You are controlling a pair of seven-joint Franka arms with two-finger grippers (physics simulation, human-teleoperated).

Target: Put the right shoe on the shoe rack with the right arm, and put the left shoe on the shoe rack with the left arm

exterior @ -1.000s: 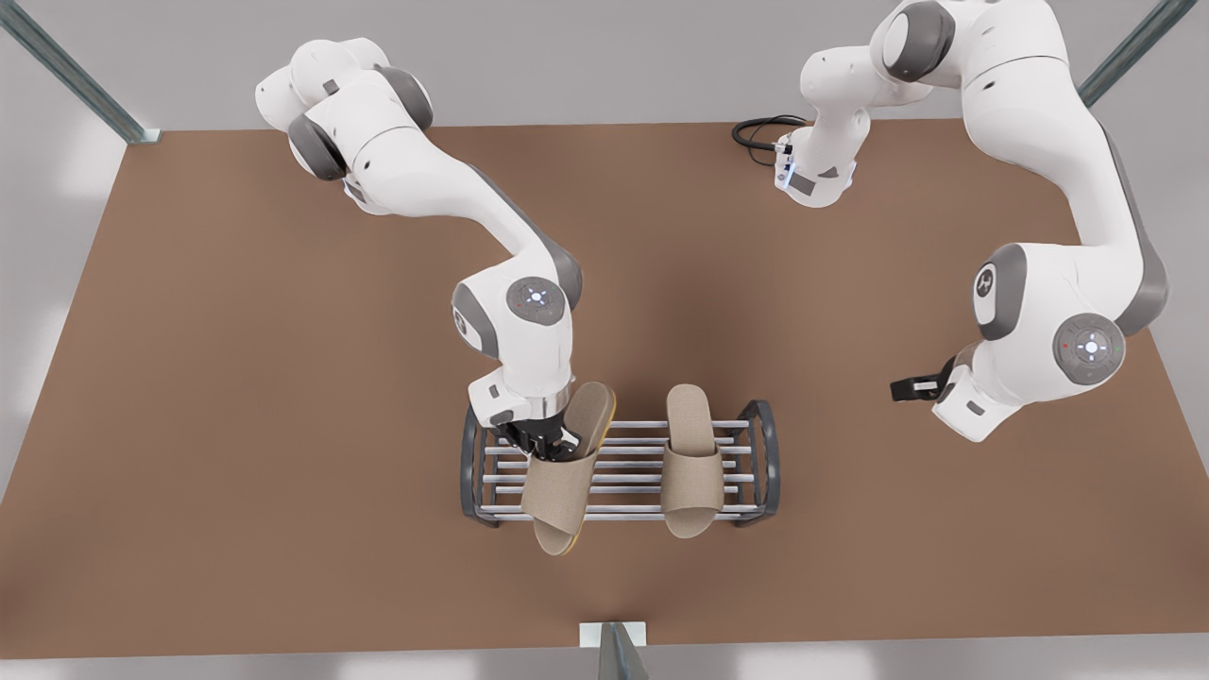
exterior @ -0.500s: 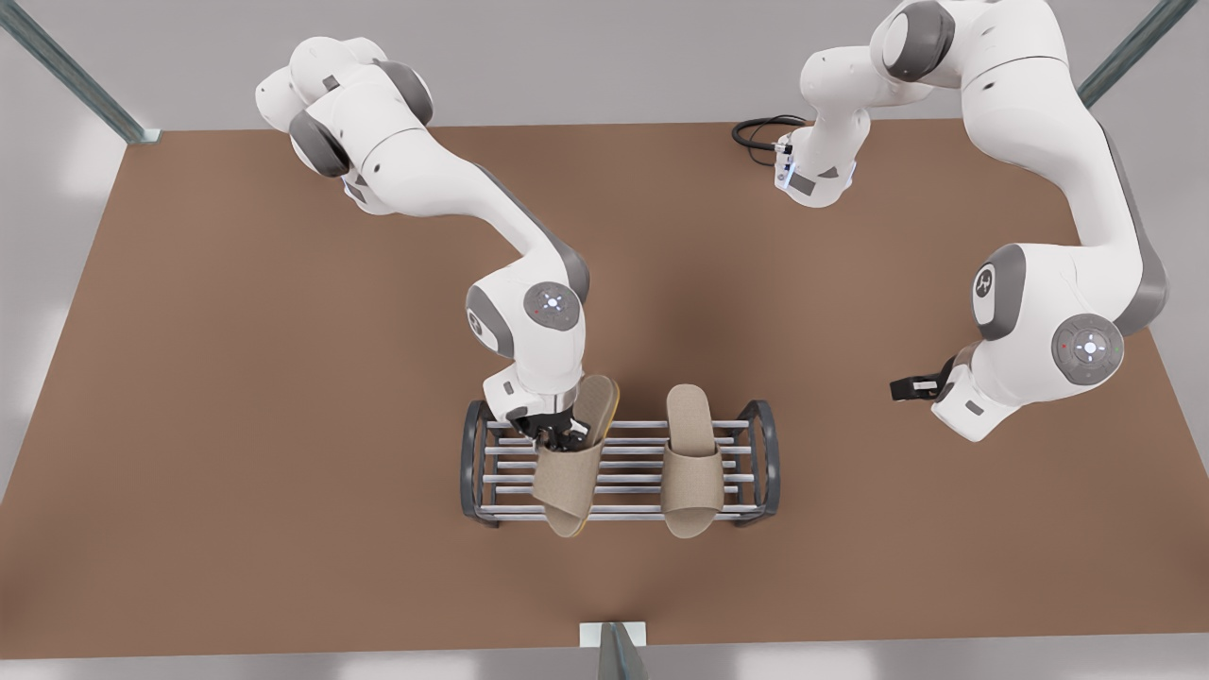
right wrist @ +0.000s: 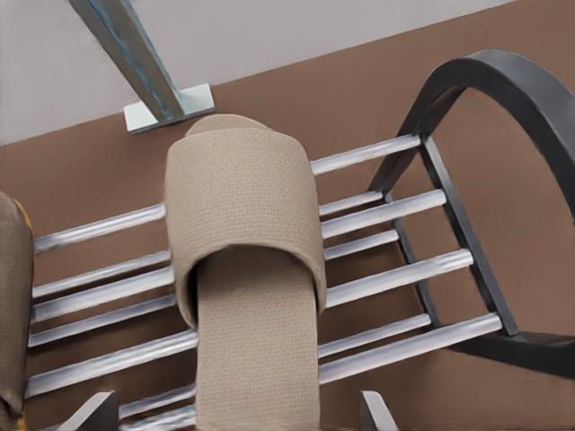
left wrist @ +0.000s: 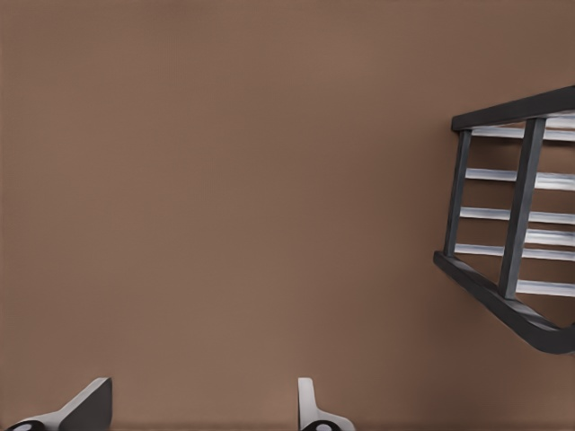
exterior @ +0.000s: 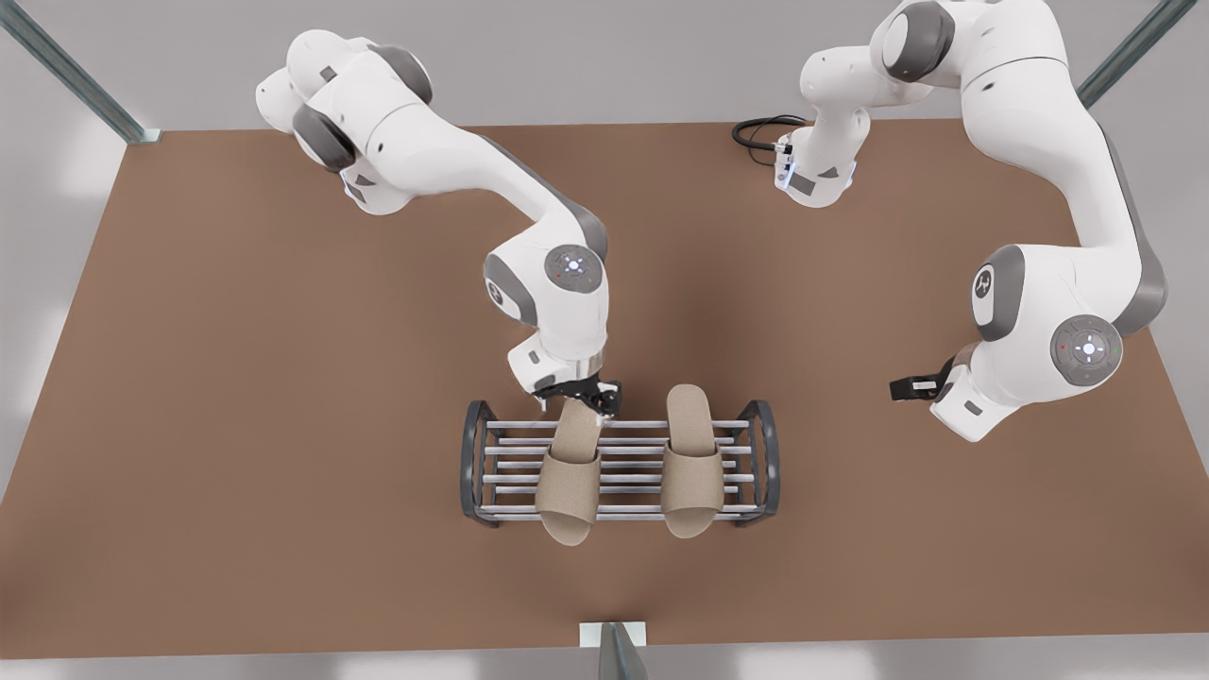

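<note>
Two beige slippers lie flat, side by side, on the shoe rack [exterior: 469, 463]. The right shoe [exterior: 570, 482] is toward the front view's left and the left shoe [exterior: 692, 463] toward its right. My right gripper [exterior: 581, 395] stands open just above the right shoe's heel. In the right wrist view its fingertips [right wrist: 94, 415] stand wide of the right shoe [right wrist: 247, 233], clear on both sides, beside the rack's arched end [right wrist: 503, 81]; the left shoe [right wrist: 11, 305] is at the edge. My left gripper [exterior: 907, 387] waits open, off the rack's other end [left wrist: 519, 211], fingers [left wrist: 85, 409] apart over bare table.
The brown table [exterior: 236, 425] spreads wide around the rack. A black cable [exterior: 760, 127] coils at the far edge by an arm's base. A grey metal post [exterior: 614, 647] stands at the near edge, and slanted posts rise at the far corners.
The right gripper swung the tilted right shoe straight, laid it flat on the rack, opened and drew back to its heel. The left arm stayed still.
</note>
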